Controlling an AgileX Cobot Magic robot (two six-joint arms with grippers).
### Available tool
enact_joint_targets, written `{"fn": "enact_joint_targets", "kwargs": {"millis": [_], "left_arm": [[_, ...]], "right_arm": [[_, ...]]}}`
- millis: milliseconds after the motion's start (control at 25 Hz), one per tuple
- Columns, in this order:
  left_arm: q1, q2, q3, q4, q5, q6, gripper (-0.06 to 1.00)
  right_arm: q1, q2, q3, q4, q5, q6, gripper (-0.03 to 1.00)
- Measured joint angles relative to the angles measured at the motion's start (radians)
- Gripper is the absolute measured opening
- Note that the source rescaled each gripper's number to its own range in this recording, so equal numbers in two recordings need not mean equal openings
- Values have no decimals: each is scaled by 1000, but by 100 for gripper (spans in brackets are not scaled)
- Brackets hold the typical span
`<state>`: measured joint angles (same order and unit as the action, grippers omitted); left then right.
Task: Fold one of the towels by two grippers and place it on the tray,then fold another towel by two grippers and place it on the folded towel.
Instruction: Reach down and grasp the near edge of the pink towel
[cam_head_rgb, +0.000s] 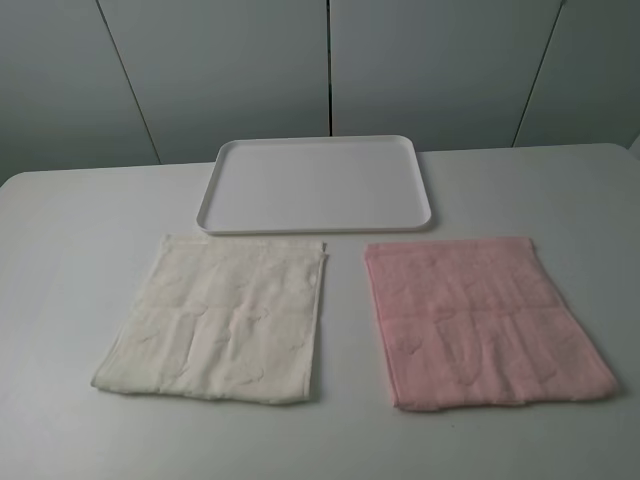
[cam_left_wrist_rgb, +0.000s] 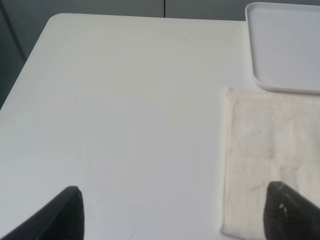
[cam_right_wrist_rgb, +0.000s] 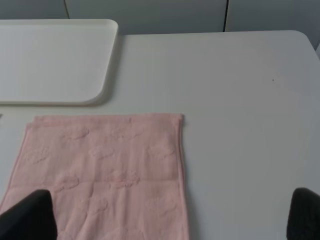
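A cream towel (cam_head_rgb: 215, 320) lies flat on the left of the white table, and a pink towel (cam_head_rgb: 480, 320) lies flat on the right. A white tray (cam_head_rgb: 315, 185) sits empty behind them. Neither gripper shows in the exterior high view. The left wrist view shows my left gripper (cam_left_wrist_rgb: 177, 220) open and empty, above the table at the cream towel's (cam_left_wrist_rgb: 265, 160) outer edge, with the tray (cam_left_wrist_rgb: 285, 45) beyond. The right wrist view shows my right gripper (cam_right_wrist_rgb: 167, 220) open and empty, above the pink towel's (cam_right_wrist_rgb: 105, 170) outer part, with the tray (cam_right_wrist_rgb: 50, 60) beyond.
The white table (cam_head_rgb: 70, 260) has rounded far corners and a grey panelled wall (cam_head_rgb: 330, 60) behind it. A narrow strip of bare table separates the two towels.
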<state>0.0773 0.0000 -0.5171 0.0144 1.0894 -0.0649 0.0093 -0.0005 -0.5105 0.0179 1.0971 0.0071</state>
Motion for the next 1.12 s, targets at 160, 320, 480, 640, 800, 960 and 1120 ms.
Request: {"fn": "enact_joint_targets", "kwargs": {"millis": [160,320,480,640,800,960,1120], "left_arm": [[0,0,0,0,0,-2,93],[0,0,0,0,0,-2,93],[0,0,0,0,0,-2,93],[0,0,0,0,0,-2,93],[0,0,0,0,0,-2,93],[0,0,0,0,0,-2,93],[0,0,0,0,0,0,93]], "right_arm": [[0,0,0,0,0,0,100],[0,0,0,0,0,0,100],[0,0,0,0,0,0,100],[0,0,0,0,0,0,100],[0,0,0,0,0,0,100],[0,0,0,0,0,0,100],[0,0,0,0,0,0,100]]}}
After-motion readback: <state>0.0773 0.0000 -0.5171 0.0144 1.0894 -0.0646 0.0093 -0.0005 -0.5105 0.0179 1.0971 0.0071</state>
